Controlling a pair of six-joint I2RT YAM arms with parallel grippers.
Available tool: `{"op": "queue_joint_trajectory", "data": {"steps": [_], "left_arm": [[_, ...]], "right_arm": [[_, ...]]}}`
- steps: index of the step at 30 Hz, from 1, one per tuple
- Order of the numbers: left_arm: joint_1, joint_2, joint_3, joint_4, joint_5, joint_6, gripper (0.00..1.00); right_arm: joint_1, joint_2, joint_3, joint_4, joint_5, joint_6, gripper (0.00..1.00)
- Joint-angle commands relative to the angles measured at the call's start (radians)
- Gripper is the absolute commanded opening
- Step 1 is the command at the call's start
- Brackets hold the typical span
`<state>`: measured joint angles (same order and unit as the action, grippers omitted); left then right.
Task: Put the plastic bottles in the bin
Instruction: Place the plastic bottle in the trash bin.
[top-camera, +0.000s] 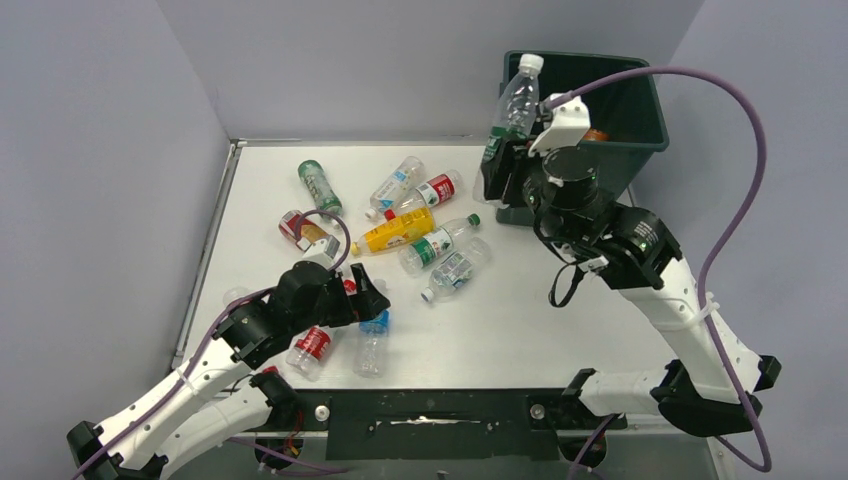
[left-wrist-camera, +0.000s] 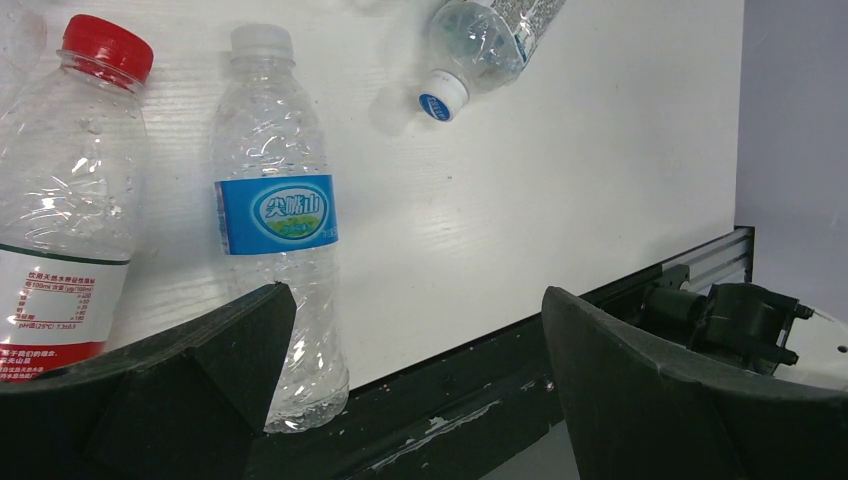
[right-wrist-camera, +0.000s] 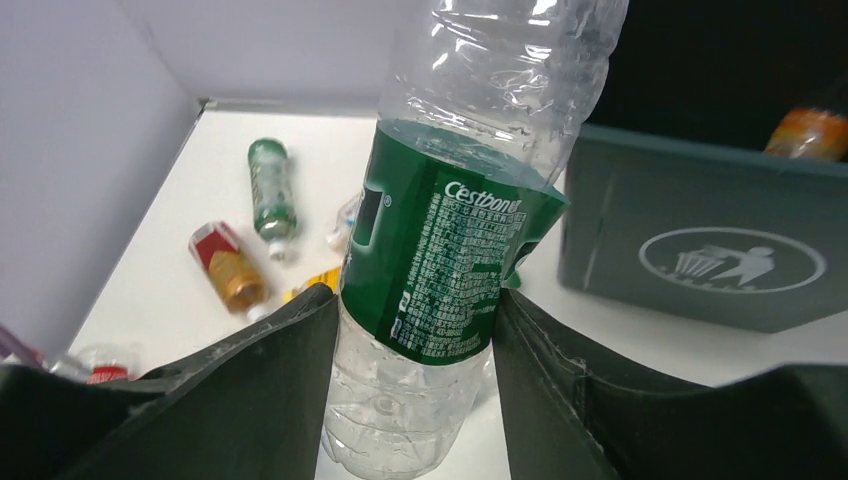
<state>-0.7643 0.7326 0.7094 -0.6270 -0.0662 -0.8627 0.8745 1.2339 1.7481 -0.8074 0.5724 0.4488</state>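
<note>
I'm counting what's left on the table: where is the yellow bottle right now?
In the top view, the yellow bottle lies on its side on the table, left of the bin, between a red-labelled bottle and a green-capped bottle.

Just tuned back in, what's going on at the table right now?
The right gripper is shut on a clear green-labelled bottle, held upright and raised beside the front left corner of the bin, not yet over the opening. The left gripper hangs open low over the near edge of the table. A blue-labelled bottle and a red-capped bottle lie close by one of its fingers. Several others, a yellow bottle among them, lie scattered on the table.
</note>
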Motion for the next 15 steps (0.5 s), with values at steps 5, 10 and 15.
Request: {"op": "queue_joint_trajectory", "data": {"steps": [5, 10, 15], "left_arm": [[-0.003, -0.003, 0.012, 0.058, 0.015, -0.006, 0.98], [-0.003, -0.002, 0.008, 0.062, 0.022, -0.01, 0.98], [-0.004, -0.001, -0.004, 0.077, 0.038, -0.022, 0.98]], "right_arm": [[-0.203, 0.05, 0.112, 0.116, -0.098, -0.15, 0.54], [-0.328, 0.108, 0.153, 0.137, -0.161, -0.186, 0.54], [-0.502, 0.181, 0.232, 0.15, -0.299, -0.159, 0.54]]}}
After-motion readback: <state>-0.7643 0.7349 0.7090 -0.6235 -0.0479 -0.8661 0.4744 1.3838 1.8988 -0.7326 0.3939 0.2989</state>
